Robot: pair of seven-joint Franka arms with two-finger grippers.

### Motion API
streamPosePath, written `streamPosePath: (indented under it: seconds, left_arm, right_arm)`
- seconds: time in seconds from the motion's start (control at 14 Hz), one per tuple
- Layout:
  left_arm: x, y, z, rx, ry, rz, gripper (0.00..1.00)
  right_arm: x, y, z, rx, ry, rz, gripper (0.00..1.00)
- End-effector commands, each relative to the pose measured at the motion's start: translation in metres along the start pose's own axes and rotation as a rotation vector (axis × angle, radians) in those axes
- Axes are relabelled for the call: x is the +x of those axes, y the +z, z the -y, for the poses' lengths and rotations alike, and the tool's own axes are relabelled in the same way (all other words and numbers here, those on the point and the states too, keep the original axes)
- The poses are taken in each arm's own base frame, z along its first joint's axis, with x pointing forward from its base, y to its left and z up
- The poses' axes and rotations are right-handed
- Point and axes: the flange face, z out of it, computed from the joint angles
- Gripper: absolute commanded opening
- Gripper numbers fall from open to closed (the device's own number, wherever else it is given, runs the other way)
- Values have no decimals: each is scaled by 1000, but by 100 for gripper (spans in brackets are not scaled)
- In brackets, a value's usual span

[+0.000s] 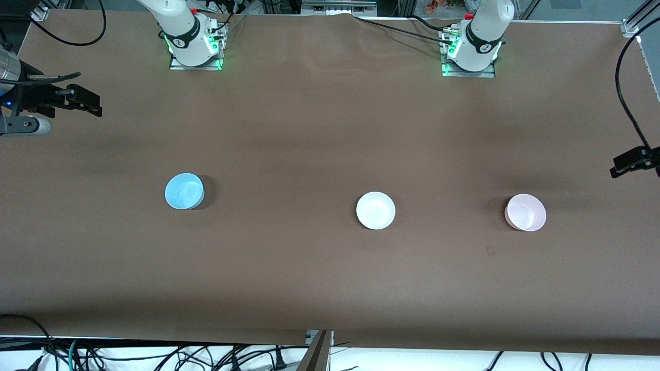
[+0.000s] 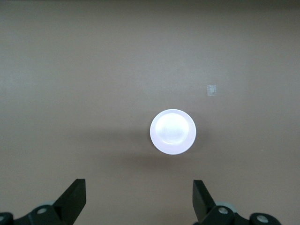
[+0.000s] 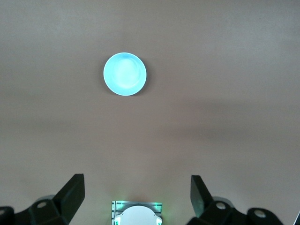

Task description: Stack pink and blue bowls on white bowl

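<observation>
- Nothing is stacked yet: the three bowls sit apart on the brown desk (image 1: 309, 129), each empty and upright, roughly in one row.
- The white bowl (image 1: 376, 210) is in the middle of the row, well apart from both others.
- The blue bowl (image 1: 184, 191) lies toward the right arm's end of the desk, a little farther from the front camera than the white one. It also shows in the right wrist view (image 3: 124, 74).
- The pink bowl (image 1: 525, 212) lies toward the left arm's end, about level with the white bowl. In the left wrist view it shows as a very pale disc (image 2: 173, 131).
- The left claw (image 2: 139, 199) hangs high at the left arm's end, over the desk's edge, released, its fingers spread wide with nothing between them; the pink bowl lies ahead of it on the desk.
- The right claw (image 3: 137, 197) is likewise up at the right arm's end, released and empty, with the blue bowl in its camera's sight.
- Neither claw touches a bowl; the right arm appears to be waiting at the start, while the left arm is already moving.
- By my judgement all of the task is left: pink and blue must each be picked up, carried to the middle and set into the white bowl, one nested on the other.
</observation>
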Motion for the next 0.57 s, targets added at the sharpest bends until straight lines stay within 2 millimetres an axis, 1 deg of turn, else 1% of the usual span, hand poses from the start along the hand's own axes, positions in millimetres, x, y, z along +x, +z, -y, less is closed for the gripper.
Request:
streamPosePath:
  seconds: [0.0, 0.14, 0.21, 0.43, 0.5]
  left_arm:
    - [20, 48, 5, -17, 71, 15, 100]
    - [26, 85, 12, -29, 53, -5, 100]
    - [26, 105, 20, -32, 42, -16, 100]
    - [26, 158, 32, -55, 24, -25, 100]
    - [24, 172, 32, -56, 21, -22, 100]
  right_arm:
    - [2, -4, -3, 1, -12, -3, 100]
    - [2, -4, -4, 2, -11, -3, 100]
    - [2, -4, -4, 2, -12, -3, 100]
    - [2, -4, -4, 2, -12, -3, 100]
    - [2, -4, -5, 3, -11, -3, 100]
